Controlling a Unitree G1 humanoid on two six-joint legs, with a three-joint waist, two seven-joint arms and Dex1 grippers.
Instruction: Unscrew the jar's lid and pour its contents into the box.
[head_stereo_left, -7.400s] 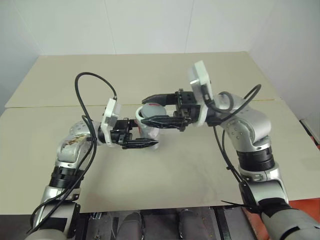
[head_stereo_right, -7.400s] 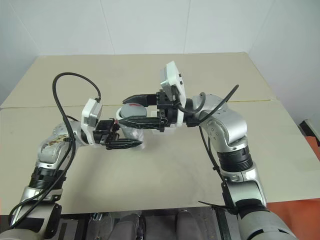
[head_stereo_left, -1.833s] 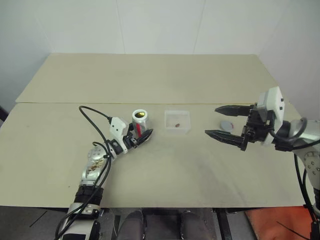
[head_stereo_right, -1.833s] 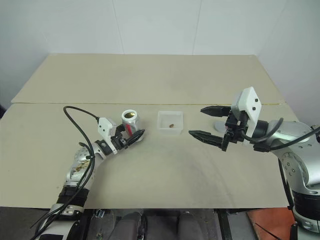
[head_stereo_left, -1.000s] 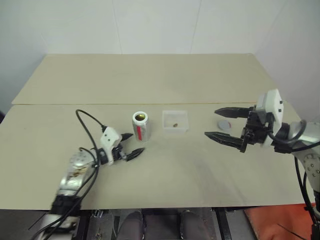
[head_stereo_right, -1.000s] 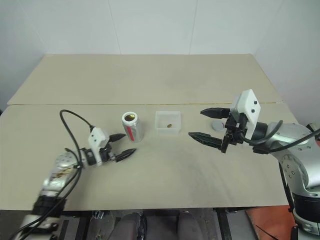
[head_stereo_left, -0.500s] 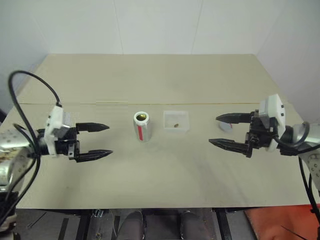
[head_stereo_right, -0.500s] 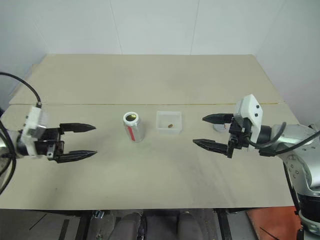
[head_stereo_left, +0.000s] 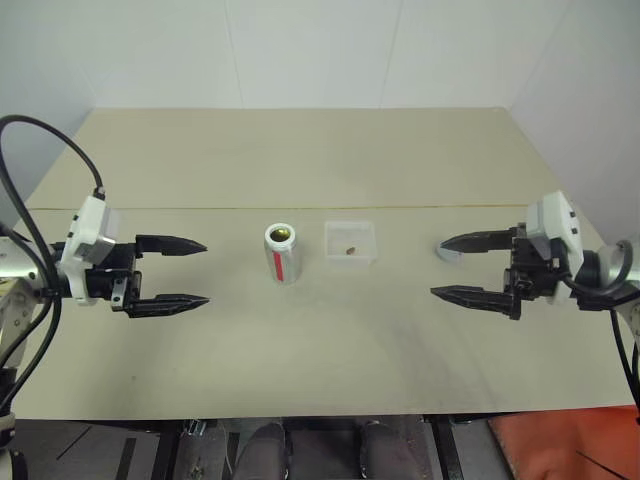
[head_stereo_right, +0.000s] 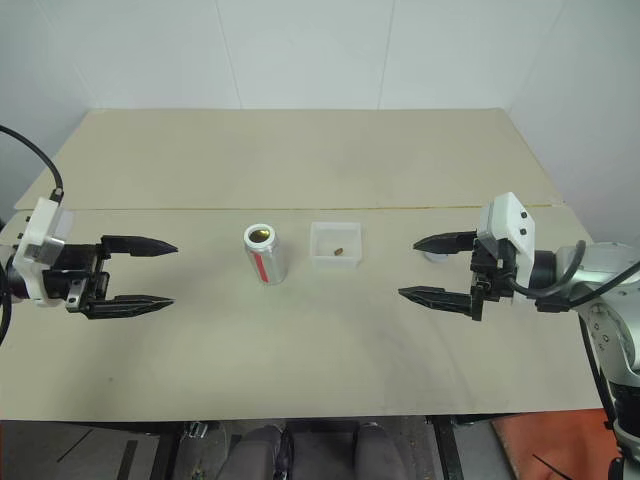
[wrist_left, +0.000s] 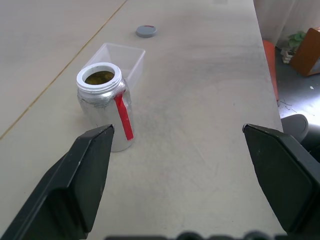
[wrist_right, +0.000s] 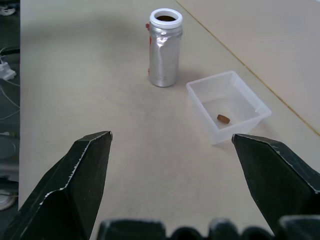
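The silvery jar (head_stereo_left: 282, 254) stands upright and uncapped on the table, its red mark facing me and a golden inside showing at the mouth. Just to its right sits the clear box (head_stereo_left: 350, 242) with the tiny brown contents (wrist_right: 223, 118) lying in it. The grey lid (wrist_left: 146, 31) lies flat on the table further right, partly behind a finger of my right gripper (head_stereo_left: 453, 268). That gripper hovers open, pointing left toward the box. My left gripper (head_stereo_left: 190, 273) hangs open at the far left, pointing right at the jar, well apart from it.
The beige table (head_stereo_left: 330, 340) has a seam (head_stereo_left: 300, 207) running across behind the jar and box. White walls stand behind it. An orange-red thing (head_stereo_left: 560, 440) sits on the floor past the table's right front corner.
My left gripper drew away from the jar to the far left, still open. The right gripper moved well to the right and down. Jar, box and lid stayed put.
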